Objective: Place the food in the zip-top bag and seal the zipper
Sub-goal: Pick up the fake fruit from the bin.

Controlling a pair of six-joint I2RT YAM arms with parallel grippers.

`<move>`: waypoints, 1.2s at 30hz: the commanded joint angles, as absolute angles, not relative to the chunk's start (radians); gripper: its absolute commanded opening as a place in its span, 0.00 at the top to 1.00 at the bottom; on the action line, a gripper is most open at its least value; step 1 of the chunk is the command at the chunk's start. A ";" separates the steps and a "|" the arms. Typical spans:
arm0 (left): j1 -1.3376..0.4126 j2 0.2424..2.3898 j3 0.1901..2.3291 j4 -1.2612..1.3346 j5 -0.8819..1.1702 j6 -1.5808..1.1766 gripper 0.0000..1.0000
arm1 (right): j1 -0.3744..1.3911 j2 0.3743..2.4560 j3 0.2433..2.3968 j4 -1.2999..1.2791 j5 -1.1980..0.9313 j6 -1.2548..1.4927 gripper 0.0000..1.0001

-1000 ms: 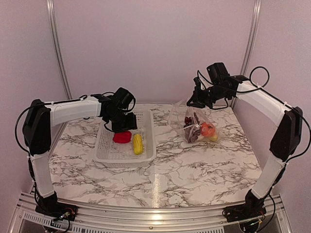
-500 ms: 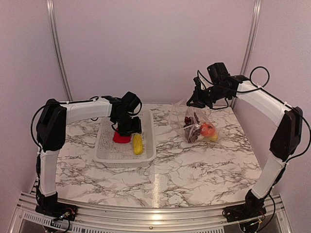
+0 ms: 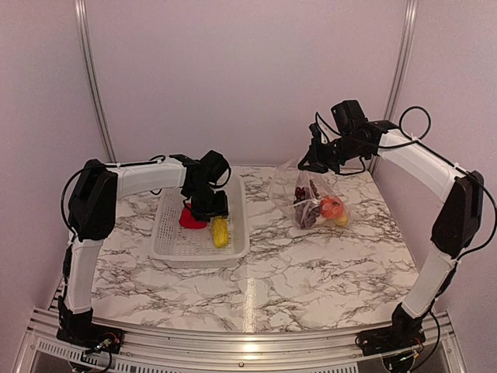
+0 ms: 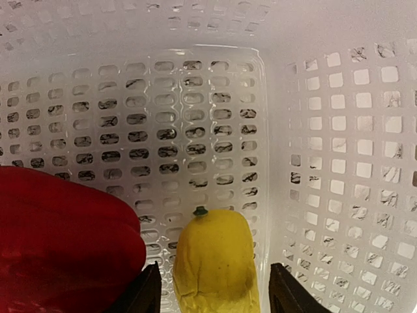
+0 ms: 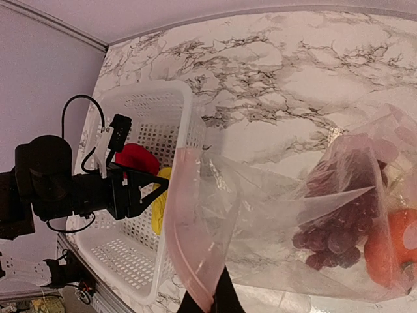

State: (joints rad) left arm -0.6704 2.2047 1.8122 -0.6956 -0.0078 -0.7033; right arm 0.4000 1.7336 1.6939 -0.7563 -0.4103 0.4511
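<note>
Though unclear overhead, corn (image 4: pixel 215 267) between jaws

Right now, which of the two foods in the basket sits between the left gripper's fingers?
The yellow corn piece: the left gripper straddles it with its jaws open, while the red pepper lies outside them, beside it.

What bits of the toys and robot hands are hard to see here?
- Red pepper: left wrist view, cut off by the left and bottom edges.
- Corn piece: same view, lower end past the bottom edge.
- Left gripper: top view, its own wrist covers the fingertips.
- Orange fruit: right wrist view, cut by the right edge.
- Right gripper: mostly below the frame, pinching the zip-top bag.
</note>
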 commanded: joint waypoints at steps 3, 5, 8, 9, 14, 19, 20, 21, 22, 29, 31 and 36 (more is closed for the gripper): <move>-0.671 2.261 1.863 -0.764 -0.005 -0.691 0.43 | 0.396 1.746 1.739 -0.739 -0.425 0.445 1.00; -0.672 2.277 1.878 -0.780 0.007 -0.688 0.43 | 0.397 1.746 1.740 -0.740 -0.425 0.446 1.00; -0.670 2.293 1.890 -0.788 0.026 -0.685 0.43 | 0.396 1.746 1.740 -0.743 -0.423 0.447 1.00; -0.671 2.297 1.894 -0.791 0.027 -0.685 0.43 | 0.396 1.746 1.738 -0.745 -0.423 0.448 1.00; -0.670 2.307 1.908 -0.791 0.032 -0.682 0.48 | 0.395 1.744 1.735 -0.748 -0.420 0.444 1.00; -0.670 2.289 1.930 -0.791 0.032 -0.680 0.59 | 0.396 1.746 1.743 -0.757 -0.420 0.443 1.00; -0.670 2.282 1.935 -0.791 0.030 -0.680 0.60 | 0.396 1.747 1.746 -0.760 -0.420 0.442 1.00; -0.670 2.272 1.939 -0.792 0.027 -0.680 0.61 | 0.396 1.748 1.750 -0.764 -0.420 0.440 1.00; -0.670 2.261 1.944 -0.792 0.026 -0.682 0.61 | 0.396 1.750 1.753 -0.766 -0.420 0.439 1.00; -0.669 2.175 1.993 -0.784 0.005 -0.676 0.66 | 0.395 1.758 1.779 -0.780 -0.426 0.439 1.00; -0.669 2.151 2.010 -0.772 0.005 -0.673 0.68 | 0.397 1.759 1.790 -0.783 -0.429 0.439 1.00; -0.670 2.060 2.008 -0.651 0.023 -0.666 0.76 | 0.400 1.761 1.804 -0.792 -0.436 0.447 1.00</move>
